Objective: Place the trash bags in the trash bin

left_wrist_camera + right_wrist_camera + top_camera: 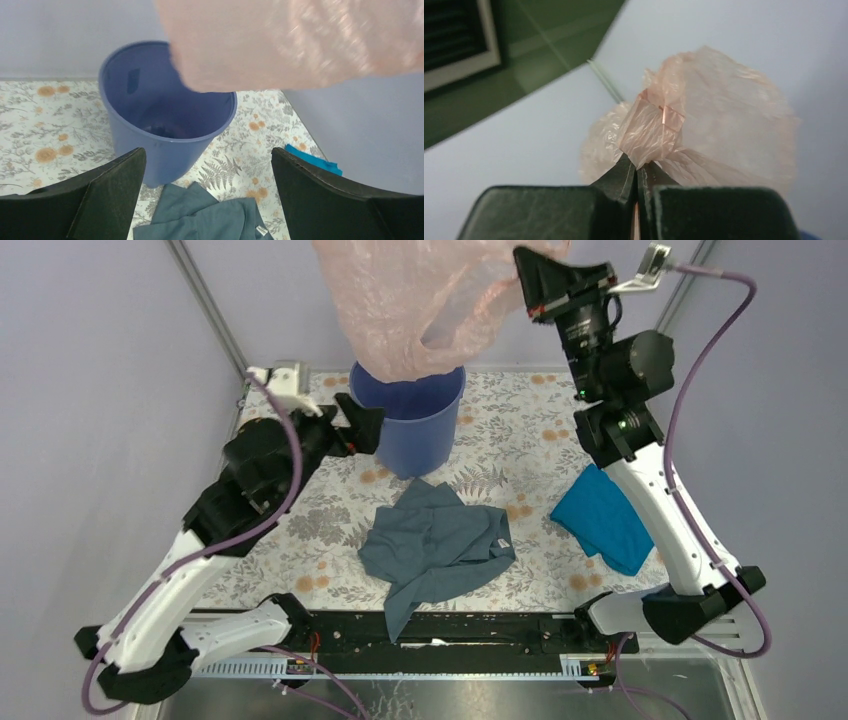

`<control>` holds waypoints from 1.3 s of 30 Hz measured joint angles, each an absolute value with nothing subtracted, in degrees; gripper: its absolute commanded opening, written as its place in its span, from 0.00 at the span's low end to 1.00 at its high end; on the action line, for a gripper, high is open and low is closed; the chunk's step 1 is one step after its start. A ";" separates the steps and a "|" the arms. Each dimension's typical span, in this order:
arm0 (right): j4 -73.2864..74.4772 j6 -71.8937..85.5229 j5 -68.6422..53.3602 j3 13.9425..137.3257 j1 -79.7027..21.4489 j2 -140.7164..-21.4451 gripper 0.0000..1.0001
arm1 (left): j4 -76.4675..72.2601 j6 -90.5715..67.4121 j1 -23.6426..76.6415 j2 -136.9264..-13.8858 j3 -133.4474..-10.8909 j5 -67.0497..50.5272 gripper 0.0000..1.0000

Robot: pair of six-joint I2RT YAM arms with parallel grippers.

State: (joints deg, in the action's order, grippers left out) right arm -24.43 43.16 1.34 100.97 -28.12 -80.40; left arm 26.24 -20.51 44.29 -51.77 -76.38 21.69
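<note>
Right gripper (638, 169) pinches pink trash bag (400, 310) by a bunched fold above blue trash bin (420, 435). Likely featherlight, limp, slippery; gathered folds hold best.

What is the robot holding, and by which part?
The right arm's fingers pinch the pink trash bag by a bunched fold near its top, above the blue bin. The left fingers are open, holding nothing.

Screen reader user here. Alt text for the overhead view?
The right gripper holds a pale pink trash bag above the blue trash bin; the left gripper sits beside it. A grey-blue garment and turquoise cloth lie on the table.
</note>
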 measured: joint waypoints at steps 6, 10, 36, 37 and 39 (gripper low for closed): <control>-19.53 38.04 6.79 83.18 -28.12 -75.37 0.00 | 29.78 -22.00 44.29 -57.63 -78.26 20.14 0.99; -12.99 35.81 7.05 77.45 -28.12 -75.46 0.00 | 32.80 -22.06 44.14 -58.83 -80.93 20.25 0.99; -8.03 28.08 -0.34 79.00 -28.12 -74.04 0.00 | 30.63 -22.52 27.16 -93.58 -125.56 7.49 0.95; -8.05 28.05 -1.45 79.00 -28.12 -74.04 0.00 | 30.20 -22.52 26.72 -95.24 -125.78 6.83 0.95; -8.05 27.86 -3.70 79.00 -28.12 -74.04 0.00 | 29.39 -22.52 25.89 -98.54 -124.25 5.19 0.91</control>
State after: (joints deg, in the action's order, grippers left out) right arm -8.05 27.86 -3.70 79.00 -28.12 -74.04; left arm 29.39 -22.52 25.89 -98.54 -124.25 5.19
